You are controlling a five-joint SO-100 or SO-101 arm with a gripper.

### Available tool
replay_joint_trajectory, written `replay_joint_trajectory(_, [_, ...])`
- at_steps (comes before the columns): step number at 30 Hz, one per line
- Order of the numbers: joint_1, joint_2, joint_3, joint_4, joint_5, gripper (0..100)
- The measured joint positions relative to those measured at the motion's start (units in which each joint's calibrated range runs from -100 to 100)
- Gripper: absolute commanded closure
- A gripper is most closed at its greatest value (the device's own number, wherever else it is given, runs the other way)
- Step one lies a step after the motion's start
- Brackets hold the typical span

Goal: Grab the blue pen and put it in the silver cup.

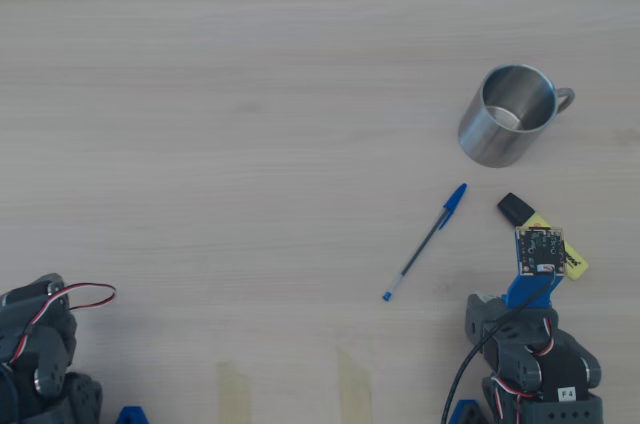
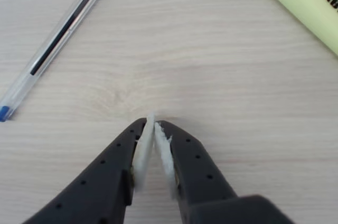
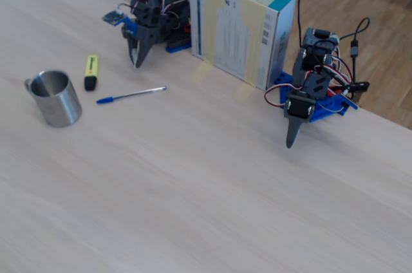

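Bright, even daylight; soft faint shadows; the table's far-left corner is overexposed; the wrist view is slightly soft.

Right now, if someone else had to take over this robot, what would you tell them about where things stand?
Gripper: shut, empty, low over bare table.
Blue pen: flat on the table, untouched, between the gripper and the silver cup in the overhead view.
Silver cup: upright, empty.
Yellow highlighter: lies beside the pen; leave it.
Done: nothing yet.
Left: open, grasp the pen, carry it over, drop it in the cup.
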Motion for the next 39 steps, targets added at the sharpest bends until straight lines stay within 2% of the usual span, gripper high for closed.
replay_joint_trajectory(31, [0.00, 0.50, 0.00, -2.10, -0.05, 97])
replay_joint_trajectory(39, [0.00, 0.50, 0.00, -4.79, -0.26, 76])
